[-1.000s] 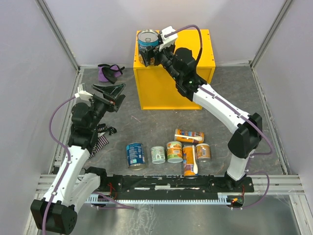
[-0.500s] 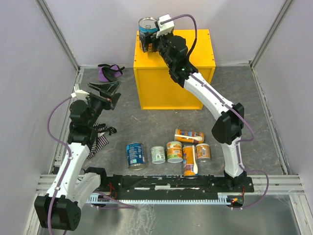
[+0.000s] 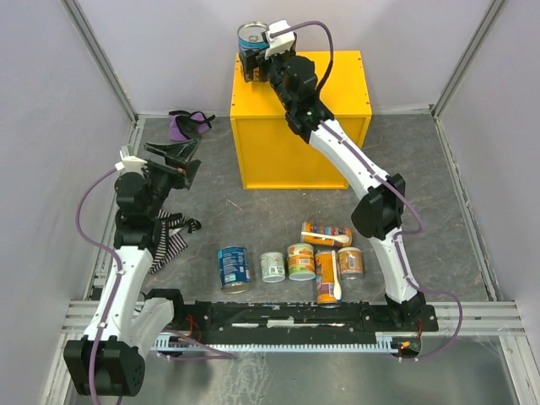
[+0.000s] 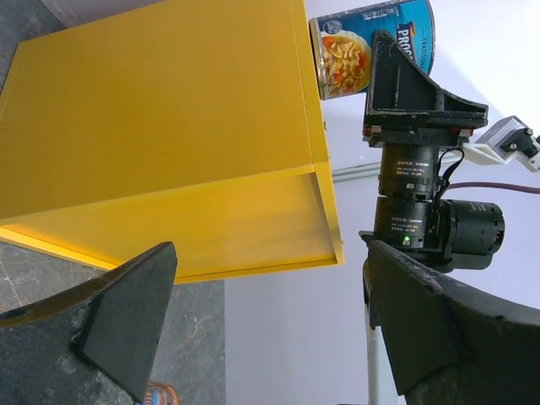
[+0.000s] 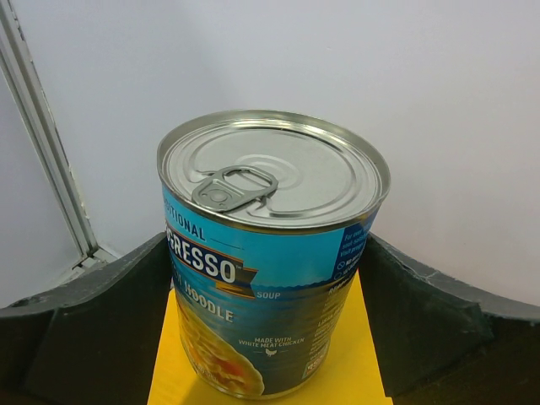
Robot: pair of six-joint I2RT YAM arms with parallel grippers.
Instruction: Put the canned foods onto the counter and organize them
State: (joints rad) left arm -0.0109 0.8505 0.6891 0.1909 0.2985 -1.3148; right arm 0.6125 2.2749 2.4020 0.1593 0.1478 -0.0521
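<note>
a dark grey, mottled table [image 3: 253,198] sits inside pale, matte wall panels [image 3: 51,126] framed in aluminium. just past the black rail [image 3: 287,316] that carries both arm bases, the loose cans cluster near the near edge: a blue-labelled can [image 3: 234,267] with a silver top, a short pale-green can [image 3: 272,267], a short orange can [image 3: 300,261], a tall orange can [image 3: 326,276] with a white spoon [image 3: 335,274] against it, a second short orange can [image 3: 351,262], and behind them an orange can on its side [image 3: 326,233]. their print is too small to read.

a striped cloth [image 3: 169,246] lies crumpled by the left edge. above it the left hand [image 3: 190,160] hangs with its fingers wide apart, holding nothing. a purple cloth bundle [image 3: 187,125] sits in the far left corner.

the smooth, flat-faced yellow box [image 3: 295,135] stands at the far edge. the right hand [image 3: 255,63] is clamped on a soup can [image 3: 251,38] at the far left corner of the box top; whether its base touches the top cannot be told. the can has a ribbed silver pull-tab lid and a blue label reading "…resso", "noodle", "soup", "made with white meat chicken".
</note>
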